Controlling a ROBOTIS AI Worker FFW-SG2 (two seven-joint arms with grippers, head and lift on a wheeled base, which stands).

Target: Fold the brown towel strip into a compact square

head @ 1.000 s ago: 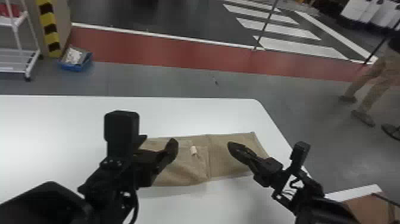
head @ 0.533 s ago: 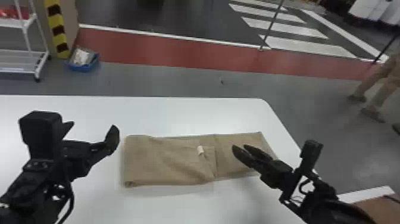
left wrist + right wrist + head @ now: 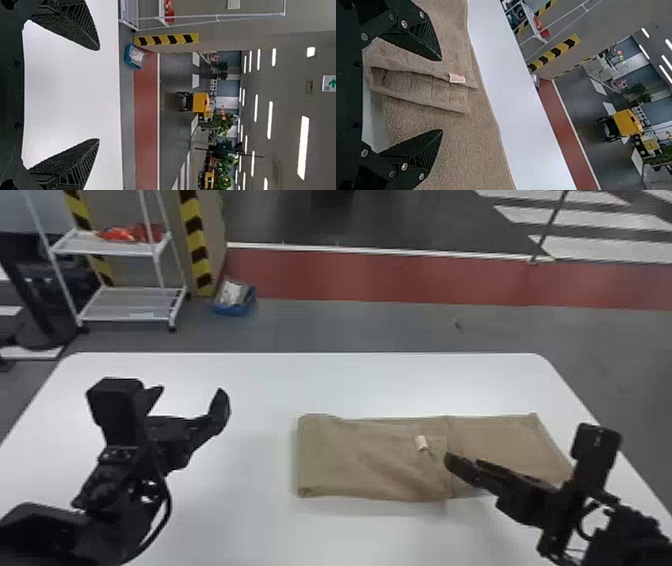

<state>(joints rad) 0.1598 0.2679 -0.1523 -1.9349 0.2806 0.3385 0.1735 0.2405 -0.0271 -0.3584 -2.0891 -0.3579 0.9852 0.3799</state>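
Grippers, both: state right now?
Left gripper: open, empty, off to the left of the towel.
Right gripper: open, jaws apart over the towel, gripping nothing.

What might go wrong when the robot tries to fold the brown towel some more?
The right claw is open over the towel, close to the folded part's edge with the little tag. It might pinch that flap by mistake and rumple it. The left claw is open beside the towel, not holding it, so the whole towel could slide if tugged.
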